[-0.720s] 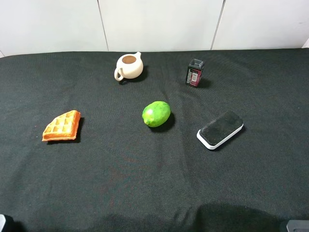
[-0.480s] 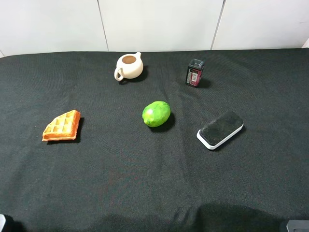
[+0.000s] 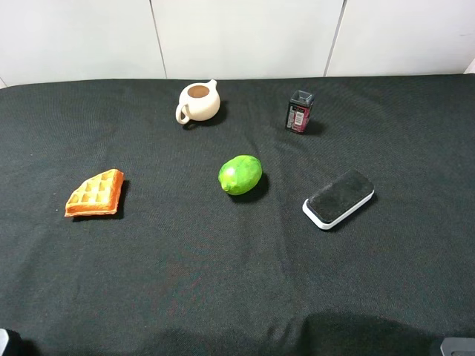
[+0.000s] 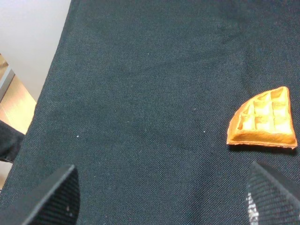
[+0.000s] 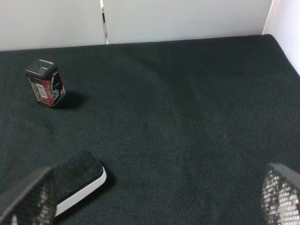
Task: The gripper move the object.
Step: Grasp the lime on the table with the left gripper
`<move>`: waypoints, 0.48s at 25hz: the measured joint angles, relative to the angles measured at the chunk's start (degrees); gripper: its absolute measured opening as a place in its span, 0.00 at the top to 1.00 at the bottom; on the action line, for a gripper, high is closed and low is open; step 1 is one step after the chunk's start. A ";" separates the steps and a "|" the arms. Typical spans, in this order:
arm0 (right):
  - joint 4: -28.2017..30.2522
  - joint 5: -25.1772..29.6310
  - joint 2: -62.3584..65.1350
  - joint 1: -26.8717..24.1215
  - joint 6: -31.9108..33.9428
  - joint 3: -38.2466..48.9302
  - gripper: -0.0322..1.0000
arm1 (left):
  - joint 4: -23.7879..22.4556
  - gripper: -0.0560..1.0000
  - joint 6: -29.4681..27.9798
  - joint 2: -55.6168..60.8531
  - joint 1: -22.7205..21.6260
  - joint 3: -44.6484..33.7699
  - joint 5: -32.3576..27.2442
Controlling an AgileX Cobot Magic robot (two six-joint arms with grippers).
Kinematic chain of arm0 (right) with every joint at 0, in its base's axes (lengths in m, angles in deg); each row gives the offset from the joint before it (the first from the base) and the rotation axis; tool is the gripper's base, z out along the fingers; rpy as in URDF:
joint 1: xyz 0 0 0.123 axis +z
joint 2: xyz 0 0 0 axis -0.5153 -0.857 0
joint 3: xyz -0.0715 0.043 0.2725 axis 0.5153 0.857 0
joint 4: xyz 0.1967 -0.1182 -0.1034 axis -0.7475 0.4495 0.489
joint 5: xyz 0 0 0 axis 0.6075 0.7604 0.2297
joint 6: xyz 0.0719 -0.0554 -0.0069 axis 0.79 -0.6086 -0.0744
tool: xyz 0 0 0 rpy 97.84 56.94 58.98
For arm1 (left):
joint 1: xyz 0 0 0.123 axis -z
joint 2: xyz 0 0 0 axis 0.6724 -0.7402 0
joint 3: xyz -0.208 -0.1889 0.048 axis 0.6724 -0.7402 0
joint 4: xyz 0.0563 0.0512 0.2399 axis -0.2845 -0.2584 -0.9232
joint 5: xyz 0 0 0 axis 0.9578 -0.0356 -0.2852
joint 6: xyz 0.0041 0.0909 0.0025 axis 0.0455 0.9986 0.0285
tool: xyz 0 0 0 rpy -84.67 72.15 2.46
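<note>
The left gripper (image 4: 163, 199) hangs at the near edge of the black cloth (image 3: 185, 282), fingers spread wide and empty, the waffle (image 4: 263, 119) ahead of it. The lime (image 3: 240, 174) lies mid-table, well apart from both arms. The right gripper (image 5: 154, 199) hovers likewise, fingers splayed and empty, near the eraser (image 5: 77, 180)

On the left gripper (image 4: 161, 190), two black fingers (image 4: 51, 201): broad, blunt-cornered, faced with a fine ribbed texture and a few pale specks. On the right gripper (image 5: 159, 190), the same wedge-shaped fingers (image 5: 26, 199), greyer in the light, with a grid of small pale dots. From the high camera, shows only as a pale grey sliver (image 3: 4, 340) at the near left corner and a darker grey box edge (image 3: 454, 346) at the near right.
</note>
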 joint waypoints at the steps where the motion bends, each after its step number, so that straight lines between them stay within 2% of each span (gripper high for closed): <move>1: 0.00 0.00 0.00 0.00 0.00 0.00 0.33 | 0.00 0.27 0.00 0.00 0.00 0.00 0.00; 12: 0.00 0.00 0.00 0.00 0.00 0.00 0.33 | 0.00 0.27 0.00 0.00 0.00 0.00 0.00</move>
